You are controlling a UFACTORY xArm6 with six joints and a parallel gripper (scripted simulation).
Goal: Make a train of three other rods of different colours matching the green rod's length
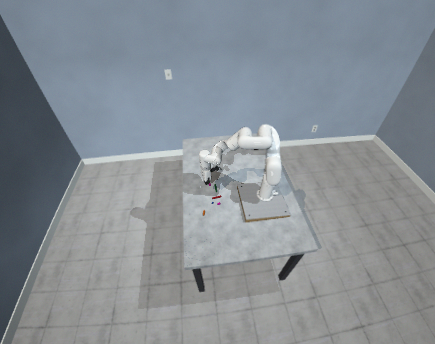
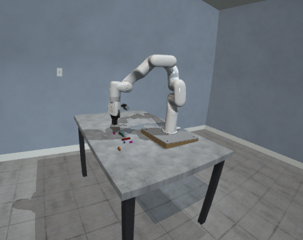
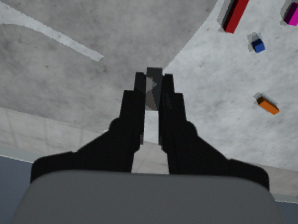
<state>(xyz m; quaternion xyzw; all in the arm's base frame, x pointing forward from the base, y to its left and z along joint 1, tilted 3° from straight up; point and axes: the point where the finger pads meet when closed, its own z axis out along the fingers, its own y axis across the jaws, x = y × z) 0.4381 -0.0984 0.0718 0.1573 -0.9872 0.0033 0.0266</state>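
Note:
My gripper (image 1: 207,183) (image 2: 114,125) is shut on the grey rod (image 3: 154,85), which shows between the fingertips in the wrist view; they are above the table. The green rod (image 1: 216,188) (image 2: 121,134) lies close to the gripper. One magenta rod (image 1: 210,184) (image 2: 113,132) lies just beside the fingers in the top view. The red rod (image 1: 216,197) (image 2: 125,139) (image 3: 236,16) lies past the green one. The small blue rod (image 1: 212,203) (image 2: 124,142) (image 3: 258,46) and another magenta rod (image 1: 219,203) (image 2: 131,141) (image 3: 292,15) lie beside the red rod. The orange rod (image 1: 203,213) (image 2: 119,148) (image 3: 268,105) lies apart.
The robot's base stands on a raised grey board (image 1: 258,212) (image 2: 181,139) with a wooden edge, to the right of the rods. The rods lie nearer the left edge of the table (image 1: 213,240) (image 2: 138,167). The arm's shadow falls over the table around the gripper.

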